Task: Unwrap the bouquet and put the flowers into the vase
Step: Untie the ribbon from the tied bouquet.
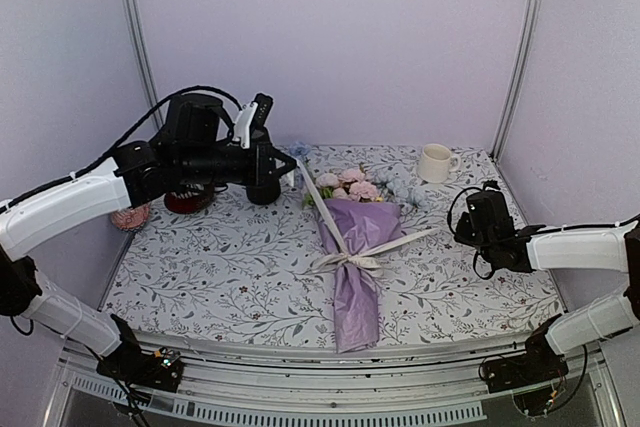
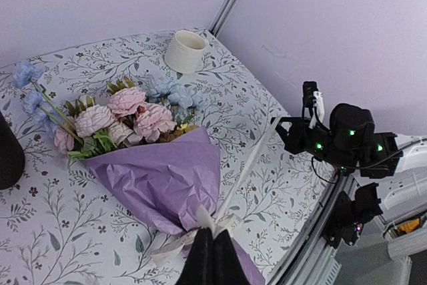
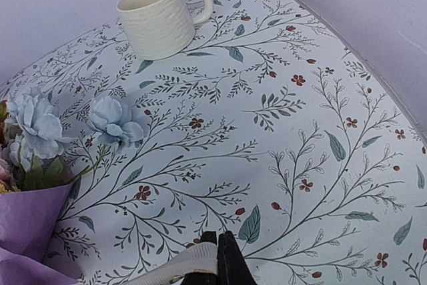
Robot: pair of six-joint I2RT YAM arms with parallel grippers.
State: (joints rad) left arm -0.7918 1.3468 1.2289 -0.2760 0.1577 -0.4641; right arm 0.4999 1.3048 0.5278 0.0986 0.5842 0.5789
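Observation:
The bouquet (image 1: 355, 247) lies on the table's middle in its lilac paper cone (image 2: 160, 178), with pink and pale blue flowers (image 2: 127, 115) at the far end. A cream ribbon (image 1: 348, 261) is tied round its neck. Its two tails run out tight. My left gripper (image 1: 296, 161) is raised over the back left and shut on one tail (image 2: 203, 219). Low at the right, my right gripper (image 1: 456, 230) is shut on the other tail (image 3: 177, 270). The black vase (image 1: 263, 190) stands below the left gripper, partly hidden by it, and shows at the left edge (image 2: 7, 151) of the left wrist view.
A white mug (image 1: 436, 162) stands at the back right. A dark red bowl (image 1: 190, 199) and a small pinkish cup (image 1: 131, 217) sit at the left edge under the left arm. Lilac walls close in the back and both sides.

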